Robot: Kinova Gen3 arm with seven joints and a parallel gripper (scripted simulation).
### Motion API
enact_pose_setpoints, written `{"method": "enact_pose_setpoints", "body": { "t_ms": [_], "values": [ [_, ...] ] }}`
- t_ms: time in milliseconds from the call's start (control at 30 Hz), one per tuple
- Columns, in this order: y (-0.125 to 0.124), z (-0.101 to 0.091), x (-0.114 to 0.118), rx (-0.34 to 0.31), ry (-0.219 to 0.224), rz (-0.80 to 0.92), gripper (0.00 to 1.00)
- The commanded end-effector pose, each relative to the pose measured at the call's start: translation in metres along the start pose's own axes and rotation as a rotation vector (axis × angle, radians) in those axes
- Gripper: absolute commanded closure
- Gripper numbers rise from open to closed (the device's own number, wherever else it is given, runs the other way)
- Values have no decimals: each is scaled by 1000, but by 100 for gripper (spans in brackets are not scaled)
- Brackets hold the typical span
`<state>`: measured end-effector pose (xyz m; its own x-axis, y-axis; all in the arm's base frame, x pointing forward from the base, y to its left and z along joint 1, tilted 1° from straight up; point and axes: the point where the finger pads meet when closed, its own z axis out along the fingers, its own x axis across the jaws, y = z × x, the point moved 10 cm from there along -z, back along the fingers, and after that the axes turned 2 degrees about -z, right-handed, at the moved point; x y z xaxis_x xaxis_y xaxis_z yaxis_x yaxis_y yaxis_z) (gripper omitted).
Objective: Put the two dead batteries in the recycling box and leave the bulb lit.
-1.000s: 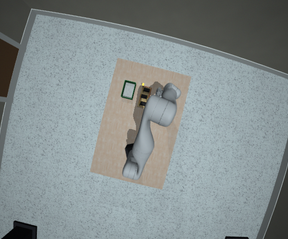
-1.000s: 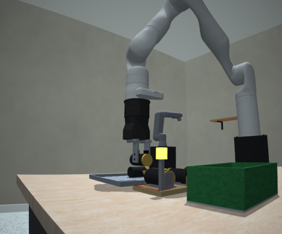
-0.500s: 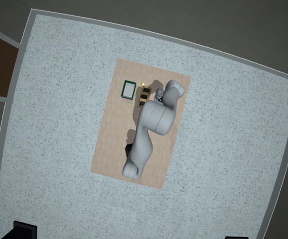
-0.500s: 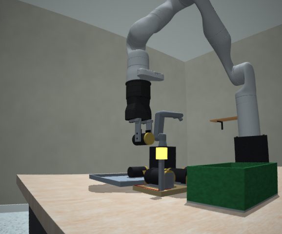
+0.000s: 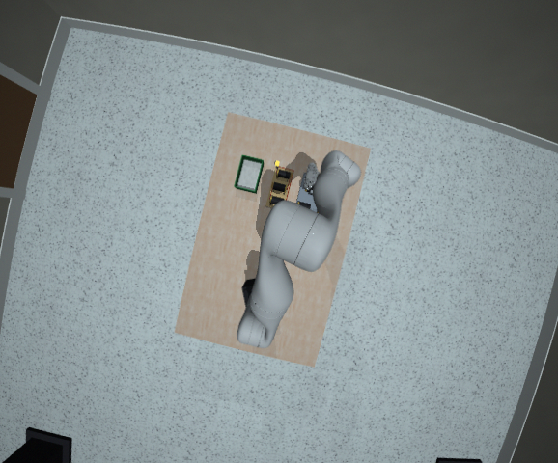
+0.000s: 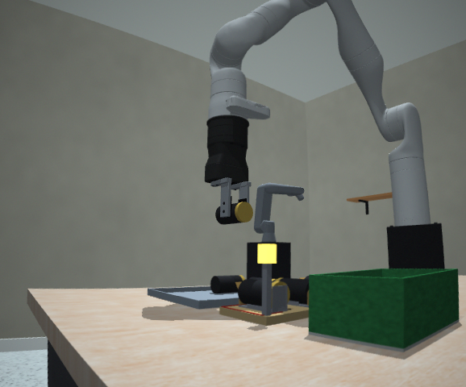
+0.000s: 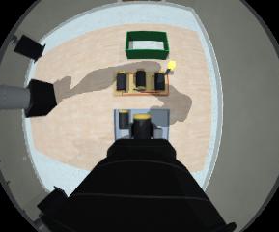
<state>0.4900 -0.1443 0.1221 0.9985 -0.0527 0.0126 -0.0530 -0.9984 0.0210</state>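
My gripper (image 6: 234, 208) is shut on a black battery with a gold end (image 6: 234, 213) and holds it level, well above the grey tray (image 6: 191, 294). In the wrist view the held battery (image 7: 141, 127) sits over the tray. The holder (image 6: 266, 310) stands between the tray and the green recycling box (image 6: 383, 305); black batteries (image 6: 251, 290) lie in it and the bulb (image 6: 266, 253) glows yellow. From the wrist view the holder (image 7: 141, 83) shows three batteries, with the lit bulb (image 7: 172, 65) and the box (image 7: 146, 43) beyond. Two more batteries lie on the tray.
A grey bracket arm (image 6: 276, 204) rises behind the holder, close to my gripper's right. The arm's base (image 6: 414, 250) stands behind the box. The table's front edge (image 6: 70, 333) is at the left. A small shelf (image 6: 368, 198) hangs on the far wall.
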Motion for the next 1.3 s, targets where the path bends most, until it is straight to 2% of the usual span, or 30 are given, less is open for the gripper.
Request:
{"method": "enact_pose_setpoints", "body": {
  "t_ms": [0,167,300,400,767,867,933,1267],
  "values": [
    [-5,-2,0,-4,2,7,43],
    [-23,-2,0,-4,2,7,43],
    [-50,-2,0,-3,2,2,43],
    [-55,-2,0,-3,2,6,43],
    [-156,-3,4,-1,10,1,43],
    [-184,-2,1,-1,-3,1,43],
    [-184,-2,1,-1,-3,1,43],
    [-261,-1,0,-2,-8,1,43]
  ]
}}
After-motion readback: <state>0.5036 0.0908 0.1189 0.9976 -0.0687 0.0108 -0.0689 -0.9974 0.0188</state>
